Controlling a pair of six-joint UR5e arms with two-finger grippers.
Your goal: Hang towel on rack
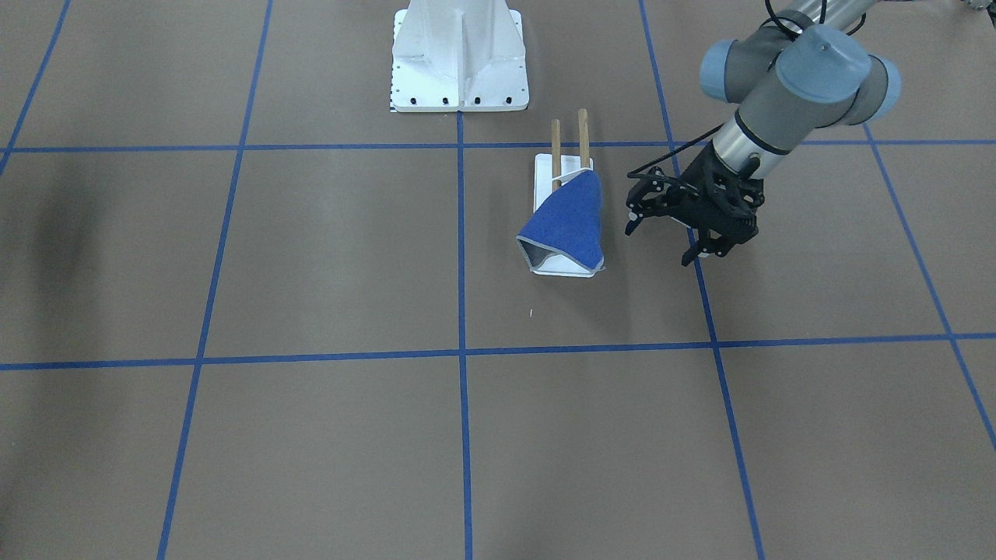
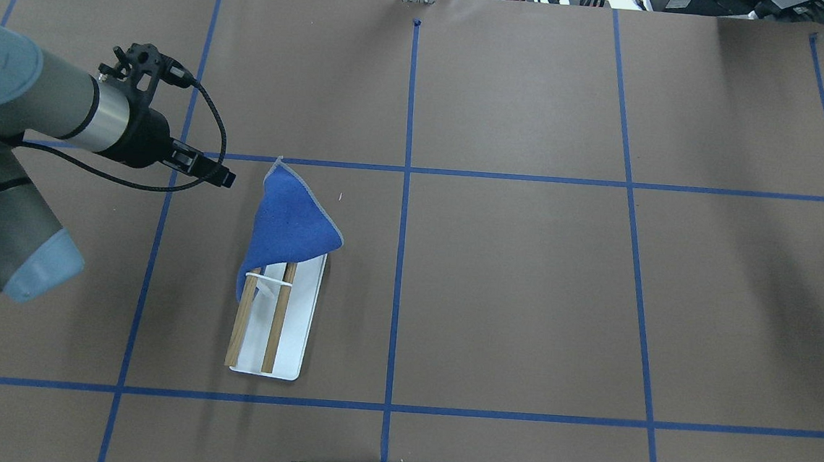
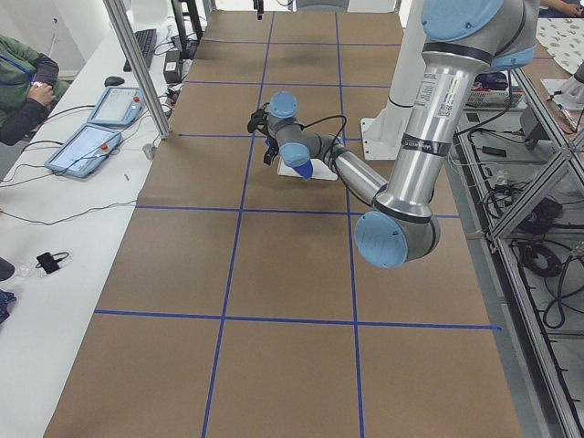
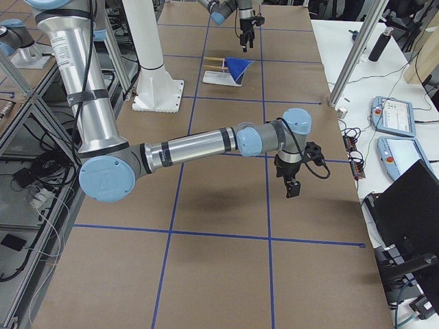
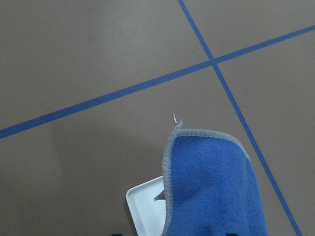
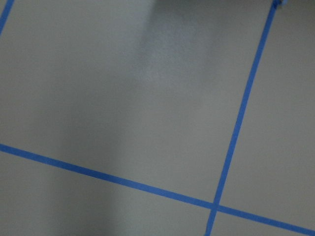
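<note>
The royal-blue towel [image 2: 289, 230] is draped over one end of the rack's two brown dowels [image 2: 260, 322] and hangs down over that end of the white base [image 2: 301, 317]. It also shows in the front view [image 1: 564, 225] and the left wrist view [image 5: 211, 187]. My left gripper [image 1: 661, 241] is open and empty, beside the towel and clear of it, a short gap away. My right gripper [image 4: 291, 188] hovers over bare table far from the rack. It shows clearly only in the right side view, and it is open.
The white bolted robot pedestal [image 1: 459, 62] stands just behind the rack. Blue tape lines cross the brown table. Operator tablets [image 3: 91, 137] and cables lie on the white bench along the table's far edge.
</note>
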